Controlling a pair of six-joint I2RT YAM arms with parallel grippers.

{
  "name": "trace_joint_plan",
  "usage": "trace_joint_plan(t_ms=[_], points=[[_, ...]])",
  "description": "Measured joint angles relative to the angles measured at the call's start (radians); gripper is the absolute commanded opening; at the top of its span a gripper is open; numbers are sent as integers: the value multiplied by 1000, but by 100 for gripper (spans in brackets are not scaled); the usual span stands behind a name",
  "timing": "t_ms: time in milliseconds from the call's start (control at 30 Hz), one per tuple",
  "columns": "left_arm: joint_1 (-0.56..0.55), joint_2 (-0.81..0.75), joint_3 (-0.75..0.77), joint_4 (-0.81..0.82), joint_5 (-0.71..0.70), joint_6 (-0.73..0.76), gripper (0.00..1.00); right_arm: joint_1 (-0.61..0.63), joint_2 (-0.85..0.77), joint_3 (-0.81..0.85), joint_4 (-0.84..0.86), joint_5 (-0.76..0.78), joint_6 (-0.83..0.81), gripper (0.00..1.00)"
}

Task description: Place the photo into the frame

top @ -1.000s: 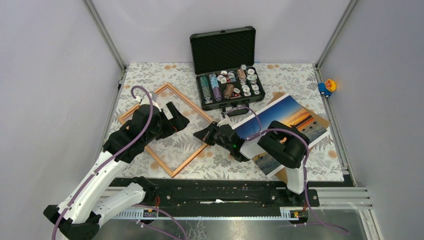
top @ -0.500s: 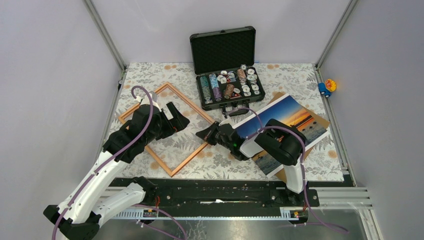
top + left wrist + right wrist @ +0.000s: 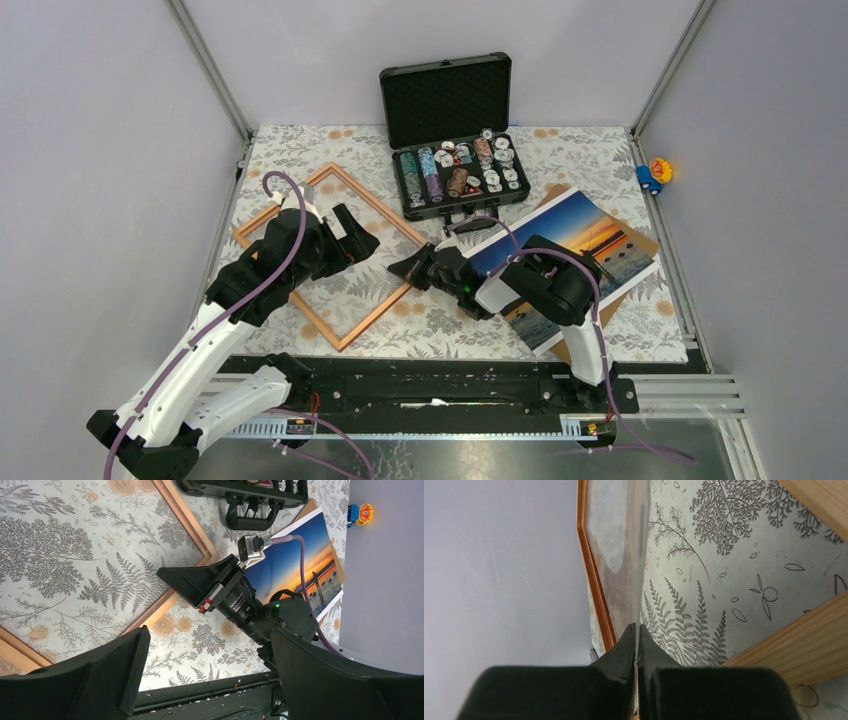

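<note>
The orange-brown wooden frame [image 3: 380, 318] lies flat left of centre, its inside showing the floral cloth; it also shows in the left wrist view [image 3: 185, 517]. My right gripper [image 3: 405, 268] is at the frame's right corner, shut on the edge of a thin clear pane [image 3: 621, 555] seen edge-on between the jaws [image 3: 636, 630]. The sunset photo [image 3: 580, 235] lies face up on the brown backing board [image 3: 578, 347] at the right, under my right arm. My left gripper [image 3: 352, 238] hovers open and empty over the frame, its fingers [image 3: 115, 670] wide apart.
An open black case of chips [image 3: 455, 165] stands at the back centre, near the frame's far corner. A small toy [image 3: 655, 172] sits outside the right post. Aluminium posts and grey walls bound the table; a black rail runs along the near edge.
My right arm's elbow has shifted a little to the left. The right gripper stays at the frame's corner. The left arm has not moved.
</note>
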Motion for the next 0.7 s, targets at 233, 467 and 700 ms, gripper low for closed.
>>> trace_joint_plan(t_ms=[233, 467, 700], points=[[0, 0, 0, 16, 7, 0, 99, -2, 31, 3, 42, -31, 36, 0], [0, 0, -5, 32, 12, -1, 99, -5, 39, 7, 42, -45, 54, 35], [0, -8, -6, 37, 19, -1, 99, -7, 5, 53, -65, -78, 61, 73]])
